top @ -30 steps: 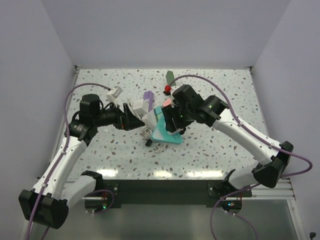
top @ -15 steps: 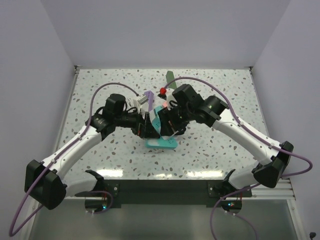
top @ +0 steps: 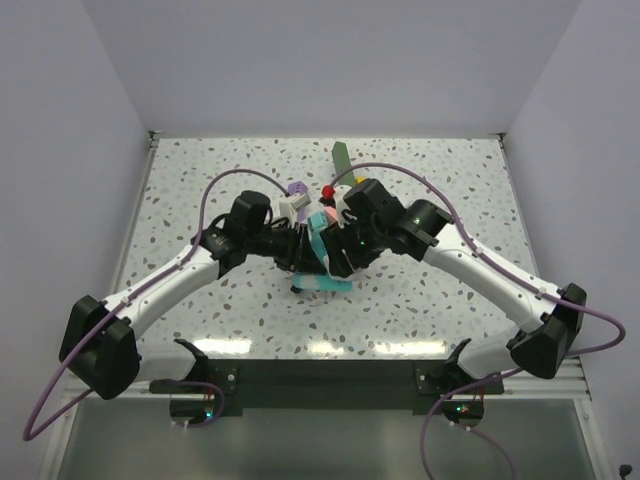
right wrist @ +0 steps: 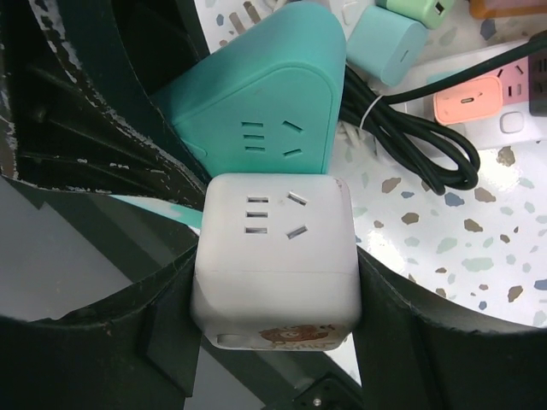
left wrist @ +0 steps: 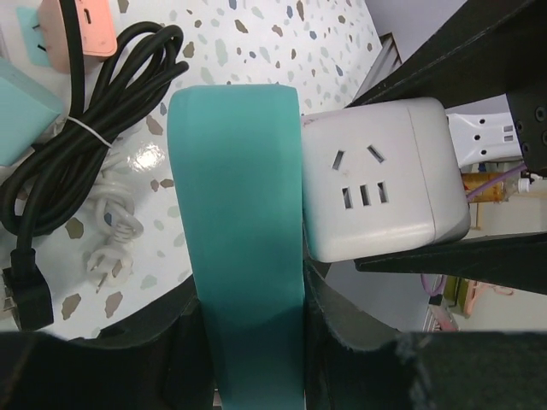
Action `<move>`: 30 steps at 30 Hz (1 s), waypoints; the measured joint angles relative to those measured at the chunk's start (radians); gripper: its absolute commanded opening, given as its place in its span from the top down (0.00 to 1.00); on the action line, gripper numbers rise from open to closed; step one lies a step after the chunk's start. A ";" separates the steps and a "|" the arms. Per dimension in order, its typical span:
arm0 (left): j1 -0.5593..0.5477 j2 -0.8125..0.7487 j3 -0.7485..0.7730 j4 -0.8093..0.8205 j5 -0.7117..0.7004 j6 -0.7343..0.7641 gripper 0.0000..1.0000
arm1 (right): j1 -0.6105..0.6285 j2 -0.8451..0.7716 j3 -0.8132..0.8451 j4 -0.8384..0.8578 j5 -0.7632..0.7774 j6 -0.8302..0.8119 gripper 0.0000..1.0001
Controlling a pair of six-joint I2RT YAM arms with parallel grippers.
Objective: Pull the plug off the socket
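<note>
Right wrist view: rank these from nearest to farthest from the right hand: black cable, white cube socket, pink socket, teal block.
1. white cube socket: clamped in the right hand, centre.
2. teal block: just behind the cube, upper centre.
3. black cable: coiled farther back, upper right.
4. pink socket: beyond the cable, far right.

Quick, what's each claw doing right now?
Left claw: closed on the teal socket.
Right claw: closed on the white cube adapter.
</note>
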 measured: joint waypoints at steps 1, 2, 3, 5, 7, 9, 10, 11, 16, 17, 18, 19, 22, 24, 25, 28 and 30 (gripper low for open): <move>0.000 0.001 -0.006 0.012 -0.007 -0.007 1.00 | 0.001 -0.005 -0.012 0.013 0.011 0.002 1.00; -0.002 0.003 -0.014 0.028 -0.016 -0.018 1.00 | 0.001 -0.012 -0.029 0.029 0.020 0.008 1.00; -0.005 0.006 -0.026 0.053 -0.024 -0.030 1.00 | 0.001 -0.022 -0.047 0.046 0.034 0.011 1.00; -0.010 0.016 -0.046 0.097 -0.039 -0.058 1.00 | 0.004 -0.045 -0.092 0.079 0.062 0.027 1.00; -0.018 0.024 -0.054 0.122 -0.063 -0.079 1.00 | 0.009 -0.078 -0.135 0.114 0.090 0.045 1.00; -0.020 0.030 -0.053 0.138 -0.075 -0.098 1.00 | 0.012 -0.125 -0.180 0.154 0.115 0.069 1.00; -0.019 0.033 -0.050 0.148 -0.074 -0.108 1.00 | 0.012 -0.154 -0.201 0.172 0.129 0.082 1.00; -0.019 0.034 -0.043 0.157 -0.070 -0.117 1.00 | 0.013 -0.180 -0.214 0.186 0.143 0.092 1.00; -0.019 0.030 0.026 0.178 -0.046 -0.142 1.00 | 0.014 -0.302 -0.223 0.207 0.208 0.138 1.00; -0.019 0.027 0.038 0.178 -0.041 -0.145 1.00 | 0.014 -0.319 -0.224 0.214 0.216 0.144 1.00; -0.019 0.027 0.048 0.176 -0.036 -0.146 1.00 | 0.014 -0.334 -0.227 0.220 0.220 0.148 1.00; -0.019 0.027 0.055 0.173 -0.034 -0.147 1.00 | 0.014 -0.345 -0.233 0.227 0.222 0.152 1.00; -0.019 0.032 0.072 0.148 -0.029 -0.148 1.00 | 0.014 -0.365 -0.252 0.240 0.225 0.170 1.00; -0.019 0.035 0.077 0.134 -0.030 -0.153 1.00 | 0.014 -0.364 -0.255 0.240 0.225 0.181 1.00; -0.019 0.037 0.082 0.126 -0.031 -0.154 1.00 | 0.014 -0.362 -0.255 0.239 0.227 0.185 1.00; -0.019 0.047 0.116 0.081 -0.061 -0.158 1.00 | 0.014 -0.348 -0.248 0.242 0.248 0.196 1.00; -0.019 0.057 0.151 0.037 -0.102 -0.167 1.00 | 0.014 -0.325 -0.227 0.240 0.269 0.201 1.00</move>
